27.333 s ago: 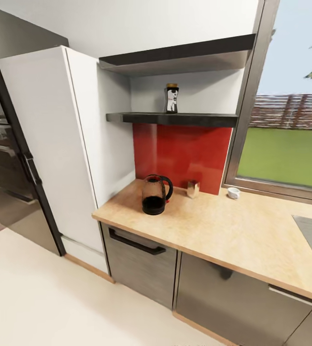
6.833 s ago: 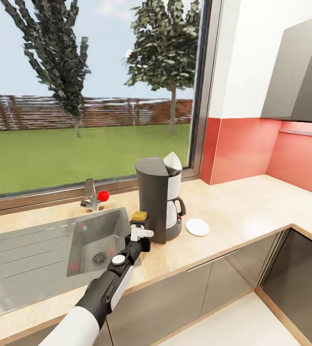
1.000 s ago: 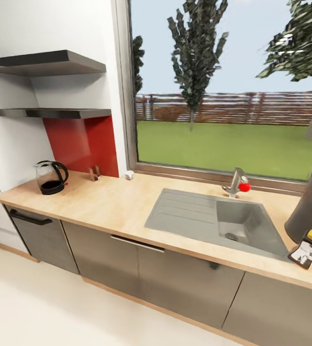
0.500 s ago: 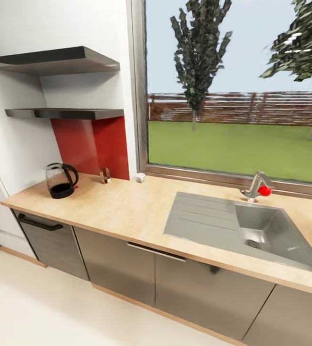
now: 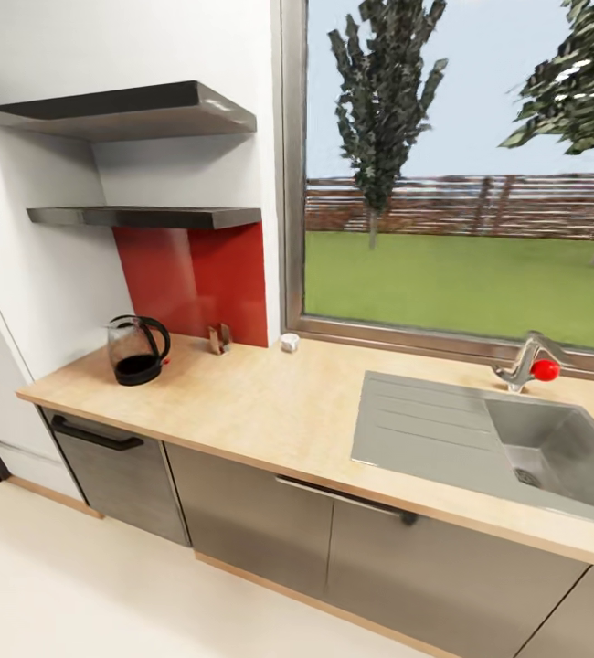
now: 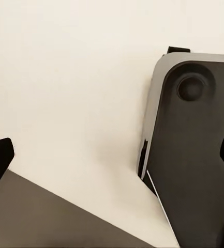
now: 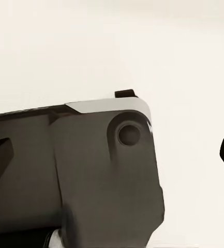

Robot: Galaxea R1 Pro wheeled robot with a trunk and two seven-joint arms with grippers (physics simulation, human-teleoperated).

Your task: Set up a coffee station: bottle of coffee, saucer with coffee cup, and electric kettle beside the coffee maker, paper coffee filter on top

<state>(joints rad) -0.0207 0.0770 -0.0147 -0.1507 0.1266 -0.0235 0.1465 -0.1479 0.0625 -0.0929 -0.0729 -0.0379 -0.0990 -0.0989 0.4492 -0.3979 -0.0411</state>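
Presently, kettle: the electric kettle (image 5: 138,351) is seen upright on the kitchen countertop (image 5: 270,416), at about nine o'clock in the head view, close to that end of the worktop.
Handling: it is judged to be rigid, smooth, breakable glass, and weighted by its dark contents; tipping is to be avoided.
Hold: the black handle, turned toward three o'clock, is judged the safest place to be gripped; the rounded glass body is likely to slip.
Cup: the coffee cup (image 5: 289,343) is set by the window frame, at about two o'clock from the kettle and well apart from it; it is judged light and easily knocked, and its handle cannot be made out.
Between them: a small brownish holder (image 5: 218,339) is stood against the red backsplash (image 5: 196,279); what it is cannot be told.
Shelves: two dark shelves (image 5: 142,217) are mounted at twelve o'clock from the kettle.
Sink: the steel sink (image 5: 507,448) is cut off at three o'clock, with a tap (image 5: 527,362) behind it.
Left gripper (image 6: 112,155): dark fingertips are seen wide apart at the edges of its wrist view, with nothing between them, over pale floor and the robot's base.
Right gripper (image 7: 112,152): likewise spread wide and holding nothing.
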